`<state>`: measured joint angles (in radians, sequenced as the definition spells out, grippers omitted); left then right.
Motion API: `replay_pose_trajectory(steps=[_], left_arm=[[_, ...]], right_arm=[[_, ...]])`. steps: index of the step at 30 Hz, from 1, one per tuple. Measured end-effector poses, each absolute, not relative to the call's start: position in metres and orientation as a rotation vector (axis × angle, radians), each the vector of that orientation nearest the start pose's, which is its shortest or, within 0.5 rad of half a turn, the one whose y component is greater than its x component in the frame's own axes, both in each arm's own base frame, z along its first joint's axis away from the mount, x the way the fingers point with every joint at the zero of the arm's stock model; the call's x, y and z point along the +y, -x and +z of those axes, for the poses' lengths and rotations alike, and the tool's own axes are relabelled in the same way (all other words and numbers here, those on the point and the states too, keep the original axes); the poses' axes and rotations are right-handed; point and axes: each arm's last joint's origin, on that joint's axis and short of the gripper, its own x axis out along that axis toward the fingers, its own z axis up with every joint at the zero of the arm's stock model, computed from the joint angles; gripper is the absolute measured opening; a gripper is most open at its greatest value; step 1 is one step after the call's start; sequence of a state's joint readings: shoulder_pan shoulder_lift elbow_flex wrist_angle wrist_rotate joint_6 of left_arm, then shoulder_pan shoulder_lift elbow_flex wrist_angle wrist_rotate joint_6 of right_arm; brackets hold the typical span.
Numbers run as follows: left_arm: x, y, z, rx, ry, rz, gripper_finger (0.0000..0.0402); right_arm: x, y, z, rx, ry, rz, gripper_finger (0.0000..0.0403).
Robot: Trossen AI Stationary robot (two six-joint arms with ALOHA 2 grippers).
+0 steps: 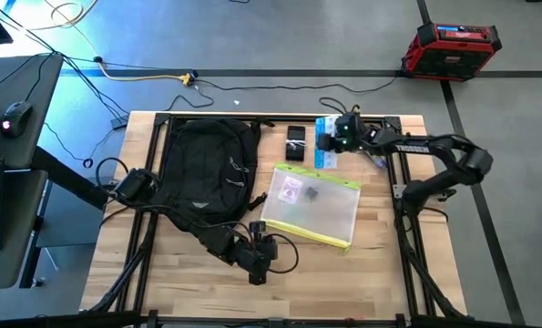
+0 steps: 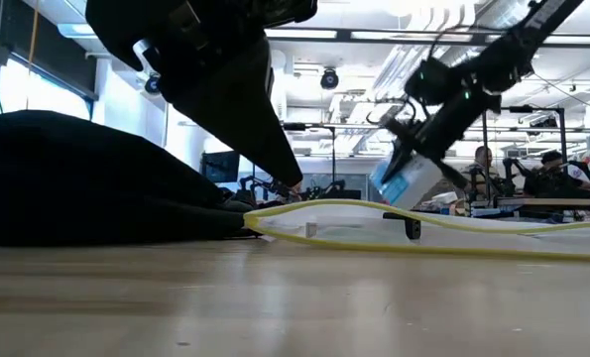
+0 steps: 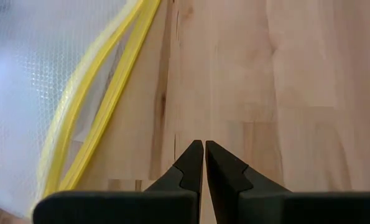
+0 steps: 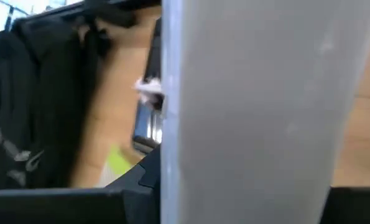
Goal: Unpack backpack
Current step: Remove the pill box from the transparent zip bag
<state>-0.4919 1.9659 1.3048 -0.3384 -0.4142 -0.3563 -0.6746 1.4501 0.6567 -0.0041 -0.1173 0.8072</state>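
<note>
The wooden table (image 1: 161, 282) carries the backpack (image 1: 202, 173), a yellow-edged clear pouch (image 1: 311, 205) and a small black item (image 1: 295, 143).

both arms are dark, almost black, built of slim links and bulky rounded joints, with black cables looping beside them. the left gripper (image 3: 204, 163) has two matte black wedge-shaped fingers tapering to points, stepped along their inner edges. the right gripper (image 1: 330, 135) shows a small green light on its wrist.
</note>
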Motion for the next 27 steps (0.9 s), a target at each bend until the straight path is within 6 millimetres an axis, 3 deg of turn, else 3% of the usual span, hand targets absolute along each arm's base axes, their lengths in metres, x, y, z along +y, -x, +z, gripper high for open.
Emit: replay_pose_trajectory(steps=[9, 16, 21, 27], left_arm=[[-0.180, -0.362, 0.166, 0.872, -0.101, 0.093, 0.0000], [-0.180, -0.362, 0.166, 0.867, -0.099, 0.093, 0.0000], [-0.180, -0.362, 0.166, 0.867, -0.099, 0.093, 0.0000], [-0.180, -0.362, 0.166, 0.869, -0.100, 0.093, 0.0000]], right_arm=[[-0.181, -0.222, 0.137, 0.515, -1.010, -0.808, 0.0162], [-0.189, -0.221, 0.145, 0.446, -0.894, -0.818, 0.0167], [-0.192, -0.218, 0.149, 0.495, -0.895, -0.827, 0.0184], [-0.196, -0.217, 0.166, 0.501, -0.857, -0.840, 0.0202]])
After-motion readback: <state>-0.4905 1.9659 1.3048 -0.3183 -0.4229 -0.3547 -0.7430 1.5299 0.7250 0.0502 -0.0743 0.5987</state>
